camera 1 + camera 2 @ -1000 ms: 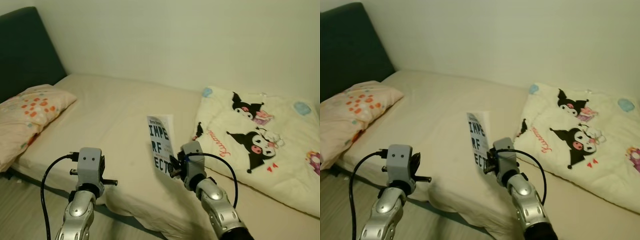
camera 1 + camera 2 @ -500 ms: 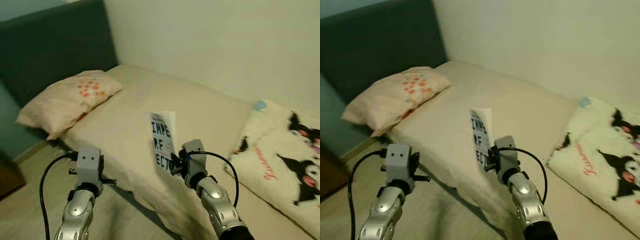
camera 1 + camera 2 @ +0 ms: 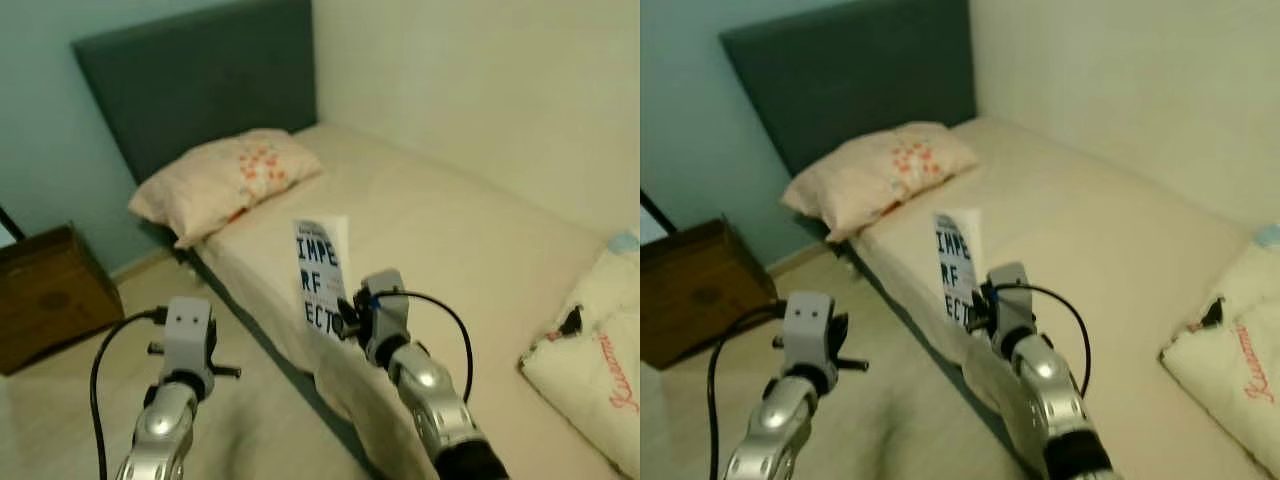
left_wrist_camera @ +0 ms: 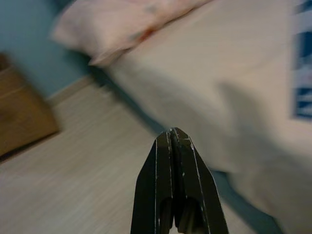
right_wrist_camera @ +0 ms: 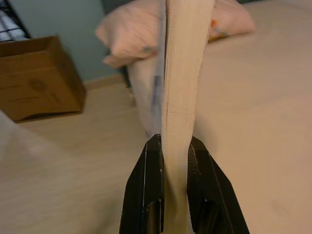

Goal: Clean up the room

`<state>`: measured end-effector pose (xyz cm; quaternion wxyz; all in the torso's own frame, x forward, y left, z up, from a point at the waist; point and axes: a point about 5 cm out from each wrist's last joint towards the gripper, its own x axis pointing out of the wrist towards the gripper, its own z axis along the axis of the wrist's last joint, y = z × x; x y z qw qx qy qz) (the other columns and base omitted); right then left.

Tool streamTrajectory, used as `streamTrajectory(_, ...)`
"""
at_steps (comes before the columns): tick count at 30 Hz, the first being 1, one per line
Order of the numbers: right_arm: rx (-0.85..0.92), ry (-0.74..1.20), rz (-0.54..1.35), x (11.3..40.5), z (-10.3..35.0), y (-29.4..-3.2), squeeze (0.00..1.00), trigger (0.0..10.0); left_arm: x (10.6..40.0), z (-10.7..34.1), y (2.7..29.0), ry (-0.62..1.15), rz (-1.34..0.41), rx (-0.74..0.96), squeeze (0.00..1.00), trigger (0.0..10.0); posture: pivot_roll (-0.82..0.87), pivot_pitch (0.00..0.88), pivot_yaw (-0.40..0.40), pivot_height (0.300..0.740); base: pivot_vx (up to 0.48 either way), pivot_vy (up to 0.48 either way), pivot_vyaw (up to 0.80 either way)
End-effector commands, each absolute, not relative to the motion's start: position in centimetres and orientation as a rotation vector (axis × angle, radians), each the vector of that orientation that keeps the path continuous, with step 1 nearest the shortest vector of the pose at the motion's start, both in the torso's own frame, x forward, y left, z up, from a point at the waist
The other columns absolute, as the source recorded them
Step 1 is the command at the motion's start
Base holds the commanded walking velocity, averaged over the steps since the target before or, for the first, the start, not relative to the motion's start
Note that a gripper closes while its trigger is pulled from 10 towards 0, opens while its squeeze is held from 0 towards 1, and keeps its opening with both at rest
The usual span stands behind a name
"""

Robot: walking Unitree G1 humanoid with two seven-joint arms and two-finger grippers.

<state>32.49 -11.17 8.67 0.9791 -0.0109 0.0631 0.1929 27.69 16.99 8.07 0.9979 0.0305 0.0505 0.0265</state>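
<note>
Carrying step, as I judged it: the book was already in my right gripper, held upright by its lower edge above the near side of the bed, cover toward my head camera. My two fingers were clamped on it, one on each face, the page block standing between them in the right wrist view. My left gripper was pressed closed on nothing, hanging over the wooden floor beside the bed.

Writing on the cover: large dark block letters in three rows, "IMPE", "RF", "ECT"; a line of small print above them was too blurred to read.

Surroundings: peach pillow with orange spots at the dark headboard; brown cardboard box on the floor, well apart from the bed; a folded cream blanket with red script, unreadable, at the foot end.

Next move, my guess: find a proper place for the book and go there. No shelf or desk was visible, so that called for more turning and looking, keeping the grip firm meanwhile.
</note>
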Motion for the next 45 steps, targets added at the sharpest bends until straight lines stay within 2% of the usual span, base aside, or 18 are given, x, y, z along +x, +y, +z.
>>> streamTrajectory(1,-0.019,0.113,0.408,32.4,8.9,-10.8,0.00,10.0,27.4,7.3,17.6,0.151,0.091,0.058,0.00,10.0,-0.01,0.090,0.021,0.740,0.000,0.000,0.80)
streamTrajectory(17,0.009,0.132,0.385,32.1,8.3,-11.5,0.00,10.0,27.6,7.6,17.1,0.133,0.045,0.110,0.00,10.0,-0.03,0.074,0.019,0.740,0.000,0.000,0.80)
streamTrajectory(32,0.020,0.128,0.360,32.0,8.2,-11.8,0.00,10.0,27.8,7.7,17.1,0.133,0.052,0.074,0.00,10.0,-0.03,0.068,0.019,0.740,0.000,0.000,0.80)
streamTrajectory(38,0.041,0.126,0.304,32.2,8.3,-12.3,0.00,10.0,27.8,7.9,16.8,0.123,0.025,0.063,0.00,10.0,-0.03,0.068,0.020,0.740,0.000,0.000,0.00)
streamTrajectory(45,0.034,0.127,0.305,32.0,8.1,-12.3,0.00,10.0,27.9,8.0,16.7,0.112,0.013,0.059,0.00,10.0,-0.03,0.068,0.020,0.740,0.378,0.000,0.00)
